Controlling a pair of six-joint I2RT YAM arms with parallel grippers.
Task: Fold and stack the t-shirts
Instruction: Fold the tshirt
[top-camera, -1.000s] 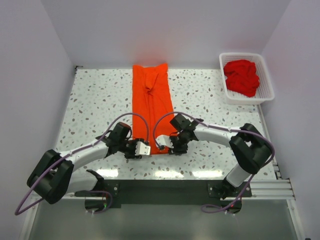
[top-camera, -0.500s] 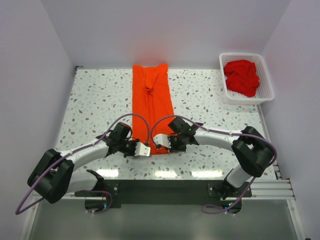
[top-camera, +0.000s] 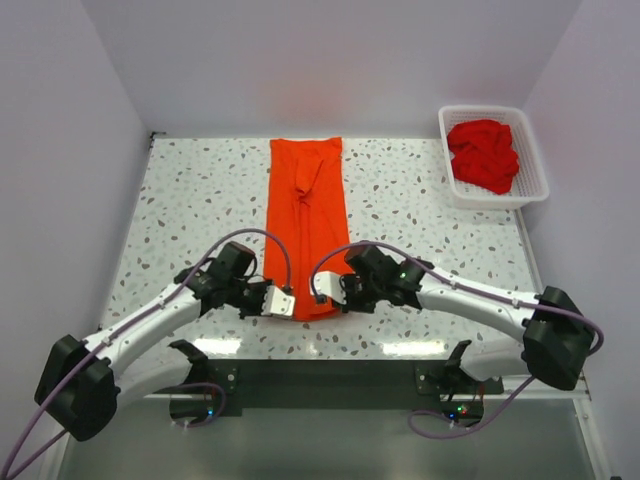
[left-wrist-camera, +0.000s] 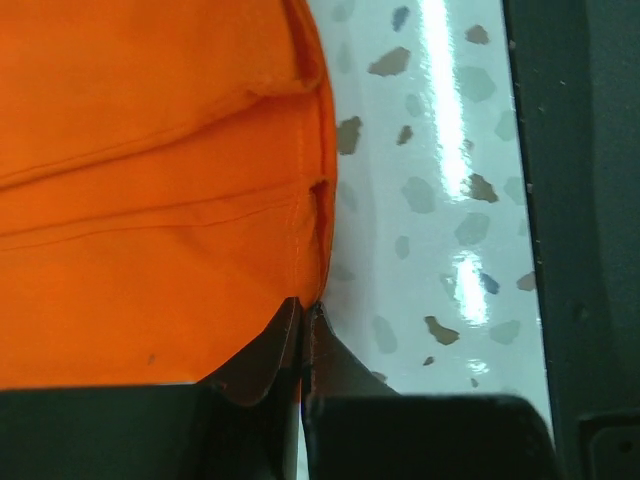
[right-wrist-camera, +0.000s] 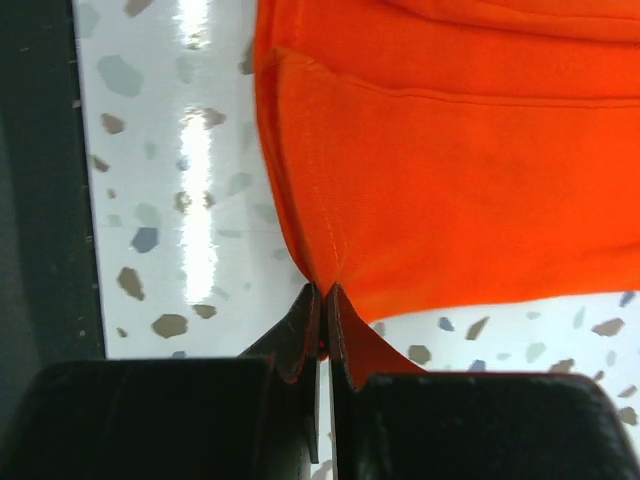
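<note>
A bright orange-red t-shirt (top-camera: 308, 215) lies folded into a long narrow strip down the middle of the speckled table. My left gripper (top-camera: 283, 303) is shut on its near left corner; the left wrist view shows the cloth (left-wrist-camera: 150, 200) pinched at the fingertips (left-wrist-camera: 290, 335). My right gripper (top-camera: 324, 290) is shut on the near right corner; the right wrist view shows the hem (right-wrist-camera: 450, 180) pinched between its fingertips (right-wrist-camera: 345, 330). Deeper red t-shirts (top-camera: 484, 155) lie crumpled in the basket.
A white plastic lattice basket (top-camera: 530, 195) stands at the back right corner. White walls enclose the table on the left, back and right. A dark rail (top-camera: 330, 375) runs along the near edge between the arm bases.
Both grippers have closed on the shirt's near corners and risen a little, and the shirt has slid slightly nearer and lies straighter. The right arm has stretched out lower and to the right.
</note>
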